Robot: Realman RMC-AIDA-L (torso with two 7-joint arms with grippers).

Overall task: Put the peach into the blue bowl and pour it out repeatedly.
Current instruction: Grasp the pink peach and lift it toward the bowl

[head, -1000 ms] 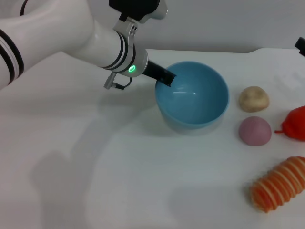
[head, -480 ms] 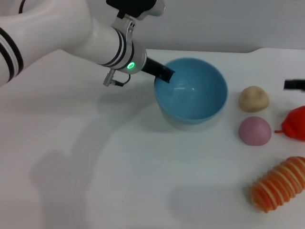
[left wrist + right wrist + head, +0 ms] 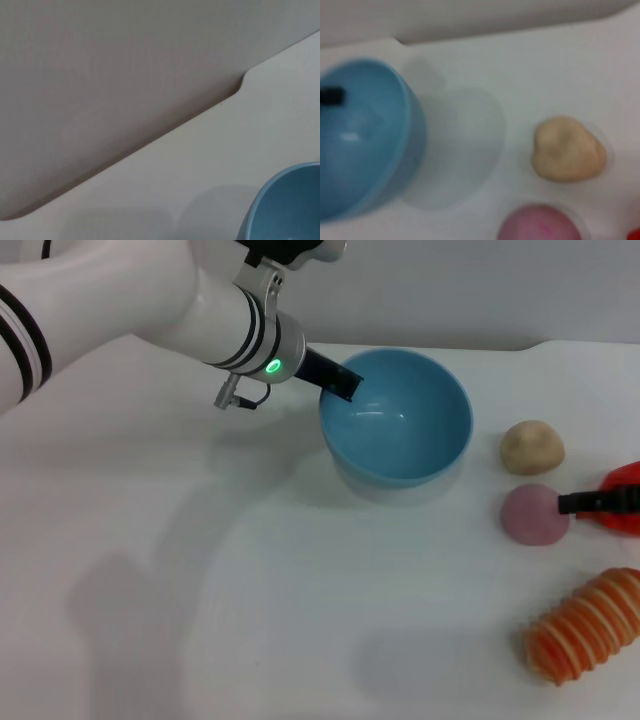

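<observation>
One left end effector [image 3: 340, 382] grips the blue bowl [image 3: 400, 425] rim; potato [image 3: 532, 447] and red fruit [image 3: 625, 502] flank the peach [image 3: 533, 514]

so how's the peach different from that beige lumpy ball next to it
The peach is pink, smooth and evenly rounded; the beige ball is tan and lumpy. The peach lies nearer the robot, with the right gripper at its side; the beige ball has the peach near it. Both rest on the table, outside the blue bowl.

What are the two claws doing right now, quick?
Left claw: shut on the blue bowl's rim, bowl empty.
Right claw: one dark finger shows beside the peach; open or shut cannot be told.
</observation>
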